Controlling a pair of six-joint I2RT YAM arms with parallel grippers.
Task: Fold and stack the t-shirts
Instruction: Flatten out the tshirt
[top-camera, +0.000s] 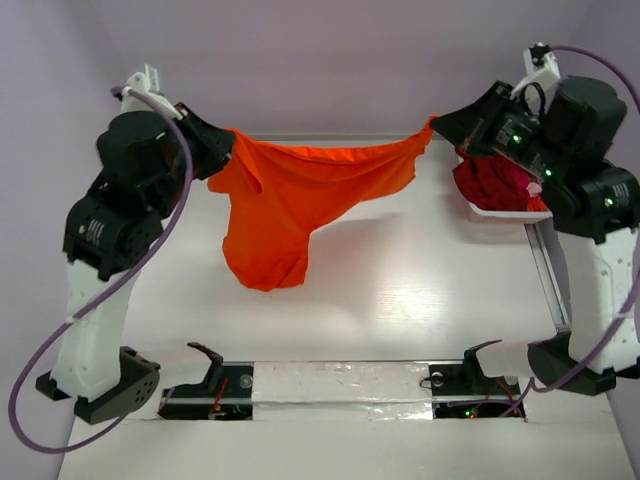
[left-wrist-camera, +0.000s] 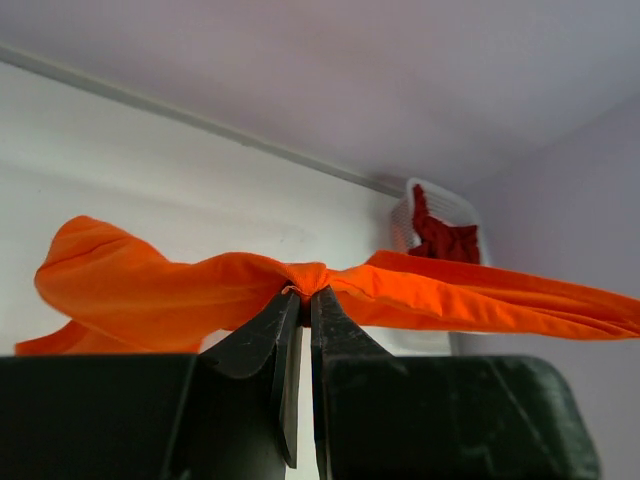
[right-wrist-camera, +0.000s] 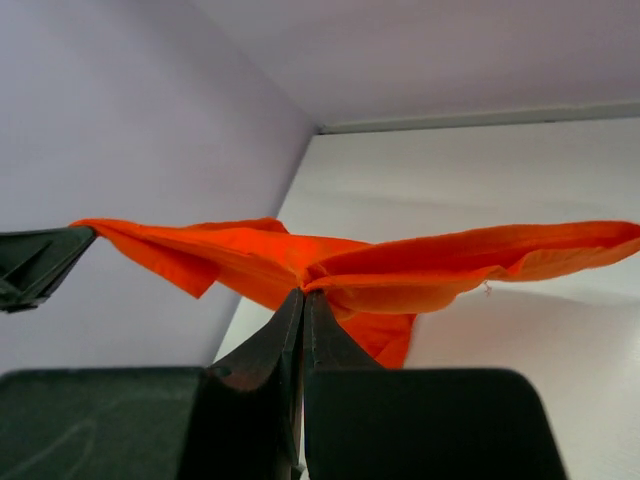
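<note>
The orange shirt (top-camera: 290, 200) hangs stretched above the desk's (top-camera: 400, 300) far half, sagging toward the open middle. The left hand (top-camera: 226, 150) pinches its left edge, the right hand (top-camera: 436, 126) its right corner, both clamped on cloth. Just beside the right hand, at the far right edge, a basket (top-camera: 500, 213) holds red shirts (top-camera: 490, 180).

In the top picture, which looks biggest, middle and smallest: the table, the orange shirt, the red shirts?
Largest: table.
Middle: orange shirt, lifted nearer the camera.
Smallest: red shirts, partly hidden.
</note>
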